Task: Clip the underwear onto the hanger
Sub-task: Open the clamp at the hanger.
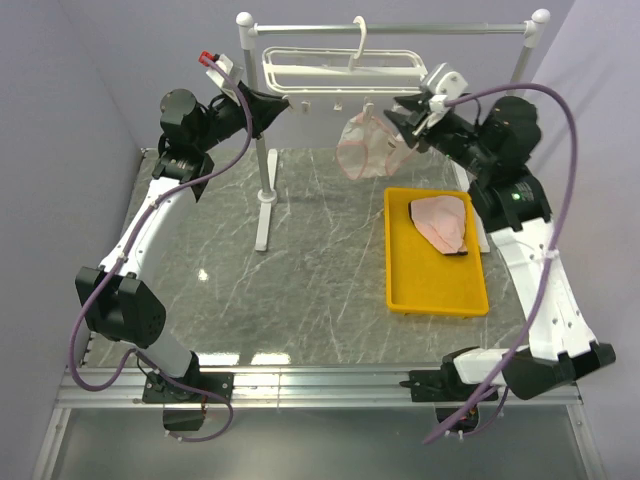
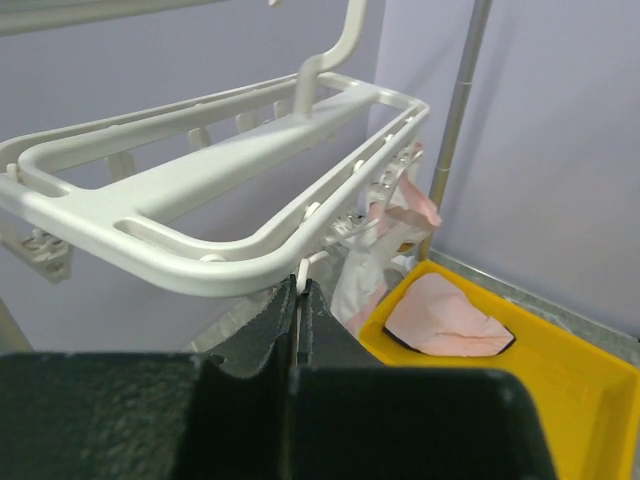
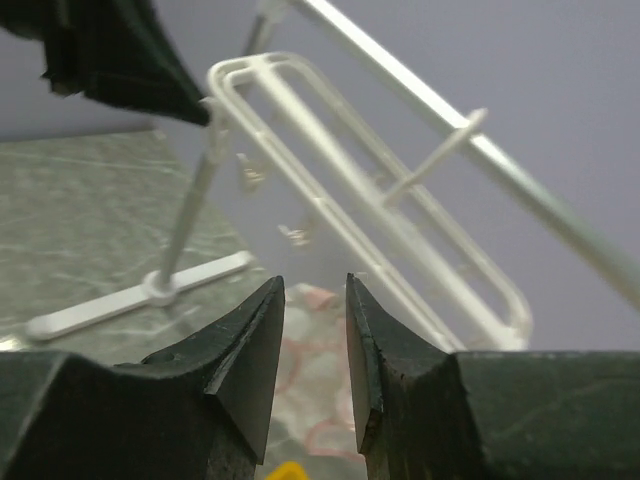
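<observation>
Left gripper (image 2: 298, 288): jaws clenched nearly together. The tips sit directly under the rounded left end of the hanger (image 2: 230, 160), at a small white tab hanging from the frame. The tab is pinched between the tips. Right gripper (image 3: 314, 300): jaws released, a clear gap between them and nothing in it. It is raised near the hanger's right end, just right of the hanging briefs (image 1: 362, 145). Contact with the fabric cannot be told. Hanger: white plastic oblong of parallel bars, hung by its hook from the top bar of the rail stand (image 1: 262, 170) at the far side of the table (image 1: 320, 290), with a row of small clips dangling beneath. Hanging briefs: pale, pink-edged, drooping from the clip row towards the right end of the hanger, clear of the tabletop. Tray (image 1: 430, 285): yellow, rectangular, on the right half of the table, nearer than the hanger. Folded briefs (image 1: 440, 222): pale pink with dark trim at the near corner, lying flat in the far part of the tray, well apart from both grippers. Table: grey veined stone surface. The foot of the rail stand rests left of centre.
</observation>
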`<action>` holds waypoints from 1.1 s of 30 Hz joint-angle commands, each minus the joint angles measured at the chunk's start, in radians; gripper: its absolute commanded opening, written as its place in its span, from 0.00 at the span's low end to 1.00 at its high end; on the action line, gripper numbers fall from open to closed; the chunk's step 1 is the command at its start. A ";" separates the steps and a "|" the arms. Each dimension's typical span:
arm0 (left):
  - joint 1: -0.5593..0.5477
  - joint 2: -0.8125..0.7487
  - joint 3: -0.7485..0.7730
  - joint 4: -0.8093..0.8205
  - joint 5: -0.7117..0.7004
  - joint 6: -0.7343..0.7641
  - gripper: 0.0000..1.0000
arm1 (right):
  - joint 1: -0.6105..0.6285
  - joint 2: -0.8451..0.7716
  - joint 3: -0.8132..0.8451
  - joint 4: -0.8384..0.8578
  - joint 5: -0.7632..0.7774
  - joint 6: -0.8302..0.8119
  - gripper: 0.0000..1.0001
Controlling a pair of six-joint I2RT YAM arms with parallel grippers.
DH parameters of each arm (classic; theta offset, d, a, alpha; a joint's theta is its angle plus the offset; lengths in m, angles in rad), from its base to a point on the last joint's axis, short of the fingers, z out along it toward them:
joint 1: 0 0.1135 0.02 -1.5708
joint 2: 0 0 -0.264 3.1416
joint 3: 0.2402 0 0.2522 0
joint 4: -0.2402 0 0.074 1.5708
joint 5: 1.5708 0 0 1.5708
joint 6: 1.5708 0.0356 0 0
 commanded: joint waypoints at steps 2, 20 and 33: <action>-0.011 -0.060 0.008 0.004 0.050 -0.065 0.00 | 0.027 0.066 -0.044 0.081 -0.170 0.094 0.39; -0.035 -0.115 -0.035 0.000 0.041 -0.182 0.00 | 0.292 0.310 0.080 0.189 -0.024 0.039 0.38; -0.038 -0.124 -0.036 0.001 0.038 -0.188 0.00 | 0.325 0.346 0.097 0.218 0.117 -0.037 0.42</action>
